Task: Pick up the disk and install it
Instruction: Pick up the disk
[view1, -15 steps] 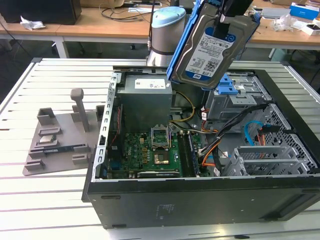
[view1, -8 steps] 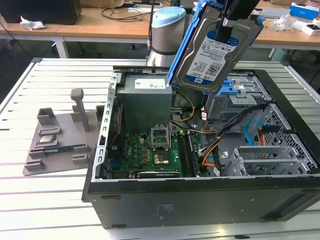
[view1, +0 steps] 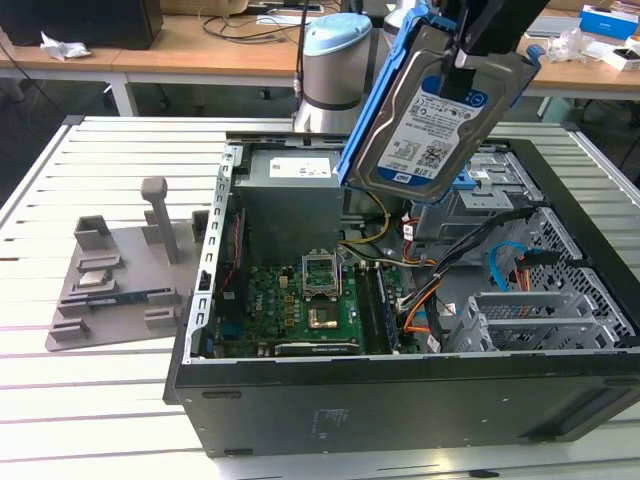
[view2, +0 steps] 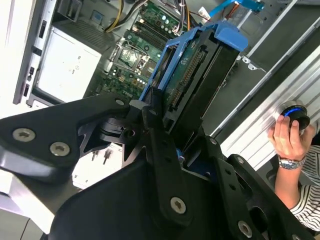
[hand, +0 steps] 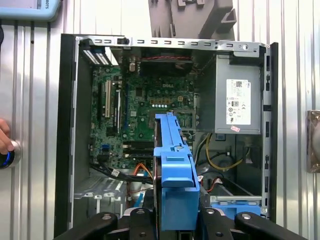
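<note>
The slatted metal worktop (view1: 100, 160) carries an open computer case (view1: 400, 400) directly below the gripper (view1: 468, 62). A grey fixture plate (view1: 125, 270) with upright posts lies well off to the gripper's side.

The disk (view1: 420, 140) is smooth silver metal, paper-labelled, framed in glossy blue plastic.

the arm (view1: 335, 70) stood upright at the back in the exterior view. its gripper (view1: 468, 60) pointed almost straight down, black fingers (hand: 145, 225) clamped from both sides on the disk (view1: 435, 120), held aloft.
</note>
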